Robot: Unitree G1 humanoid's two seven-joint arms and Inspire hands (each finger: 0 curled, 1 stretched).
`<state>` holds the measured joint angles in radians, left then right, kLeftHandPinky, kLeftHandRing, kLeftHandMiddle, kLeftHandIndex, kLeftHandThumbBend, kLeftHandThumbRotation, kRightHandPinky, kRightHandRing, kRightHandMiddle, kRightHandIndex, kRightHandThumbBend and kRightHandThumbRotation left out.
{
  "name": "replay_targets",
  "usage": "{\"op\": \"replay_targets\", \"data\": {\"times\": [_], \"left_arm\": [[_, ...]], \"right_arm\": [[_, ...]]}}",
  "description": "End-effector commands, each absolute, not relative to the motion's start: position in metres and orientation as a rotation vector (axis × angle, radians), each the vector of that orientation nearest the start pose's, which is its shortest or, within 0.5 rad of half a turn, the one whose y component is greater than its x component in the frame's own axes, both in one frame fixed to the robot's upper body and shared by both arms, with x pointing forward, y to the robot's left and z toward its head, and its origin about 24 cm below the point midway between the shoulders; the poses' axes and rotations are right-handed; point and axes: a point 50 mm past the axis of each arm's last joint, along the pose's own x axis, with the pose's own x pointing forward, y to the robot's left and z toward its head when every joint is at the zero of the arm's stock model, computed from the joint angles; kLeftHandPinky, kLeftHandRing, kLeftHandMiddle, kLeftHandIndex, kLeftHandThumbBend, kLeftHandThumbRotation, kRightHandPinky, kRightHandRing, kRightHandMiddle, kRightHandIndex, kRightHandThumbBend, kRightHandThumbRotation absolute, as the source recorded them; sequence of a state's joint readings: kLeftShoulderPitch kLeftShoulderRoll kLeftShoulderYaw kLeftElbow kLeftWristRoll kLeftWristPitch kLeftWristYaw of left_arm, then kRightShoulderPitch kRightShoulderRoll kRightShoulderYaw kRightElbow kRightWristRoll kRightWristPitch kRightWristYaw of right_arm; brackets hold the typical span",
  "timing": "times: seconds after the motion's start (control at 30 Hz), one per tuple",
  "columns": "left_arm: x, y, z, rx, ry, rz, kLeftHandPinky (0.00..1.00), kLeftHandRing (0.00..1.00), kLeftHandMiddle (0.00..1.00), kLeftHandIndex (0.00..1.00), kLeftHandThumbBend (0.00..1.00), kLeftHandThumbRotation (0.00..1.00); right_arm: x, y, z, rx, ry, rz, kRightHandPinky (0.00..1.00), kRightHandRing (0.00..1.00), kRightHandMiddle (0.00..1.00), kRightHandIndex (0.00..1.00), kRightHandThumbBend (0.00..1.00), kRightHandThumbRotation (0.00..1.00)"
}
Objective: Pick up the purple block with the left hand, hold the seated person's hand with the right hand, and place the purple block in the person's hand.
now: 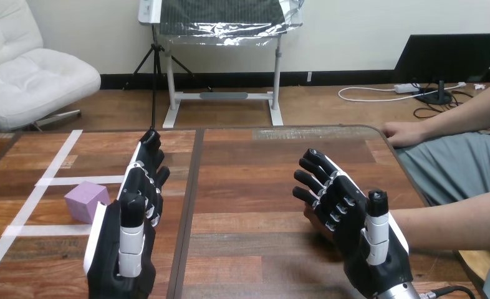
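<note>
Head view: the purple block (86, 201) sits on the tabletop (255, 180) toward its left edge, inside a frame of white tape lines (55, 162), with nothing gripping it. The left hand (121, 249) stands just beside the block on its right, close to the near edge. Its fingers are straight and held close together, pointing away across the tabletop, and they hold nothing.

Toward the right edge, the right hand (361, 243) is raised with its thumb up and its fingers straight and slightly spread, not curled round anything. The person's nearer hand (311, 219) reaches in from the right edge and lies underneath it. Only a little of that hand shows past the robot's fingers, so I cannot tell whether the two touch. The person's forearm (442, 227) runs back from there to the right edge.

The person's farther hand (403, 132) rests at the far right corner of the tabletop — well apart from both robot hands and from the block.
</note>
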<state>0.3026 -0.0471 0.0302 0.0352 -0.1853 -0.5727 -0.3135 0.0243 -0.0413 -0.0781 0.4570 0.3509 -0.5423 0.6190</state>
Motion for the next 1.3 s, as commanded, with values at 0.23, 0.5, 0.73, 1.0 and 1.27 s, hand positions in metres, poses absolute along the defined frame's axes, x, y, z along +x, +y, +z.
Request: {"op": "replay_targets", "data": {"times": [0.23,0.5,0.73,1.0,1.27], "left_arm": [[0.169,0.158,0.017,-0.123,-0.249,-0.105,0.96,1.0,1.0,0.95,0.99,0.99],[0.176,0.167,0.022,0.015,-0.279,-0.091,0.92,1.0,1.0,0.96,0.95,1.0],[0.188,0.179,0.033,0.1,-0.298,-0.061,0.82,0.98,0.98,0.93,0.98,0.98],[0.203,0.196,0.049,0.216,-0.345,-0.039,0.77,0.95,0.96,0.91,0.95,0.94],[0.215,0.209,0.067,0.298,-0.373,-0.013,0.8,0.95,0.96,0.92,0.88,0.92]], "right_arm": [[0.234,-0.162,0.009,0.217,-0.241,0.379,0.89,0.92,0.93,0.91,1.0,0.96],[0.235,-0.162,0.009,0.215,-0.244,0.379,0.89,0.92,0.93,0.91,1.0,0.95],[0.237,-0.162,0.009,0.217,-0.247,0.381,0.88,0.92,0.93,0.9,1.0,0.96],[0.238,-0.162,0.01,0.218,-0.255,0.384,0.88,0.92,0.92,0.9,1.0,0.96],[0.24,-0.162,0.01,0.215,-0.258,0.378,0.88,0.91,0.92,0.9,1.0,0.97]]}}
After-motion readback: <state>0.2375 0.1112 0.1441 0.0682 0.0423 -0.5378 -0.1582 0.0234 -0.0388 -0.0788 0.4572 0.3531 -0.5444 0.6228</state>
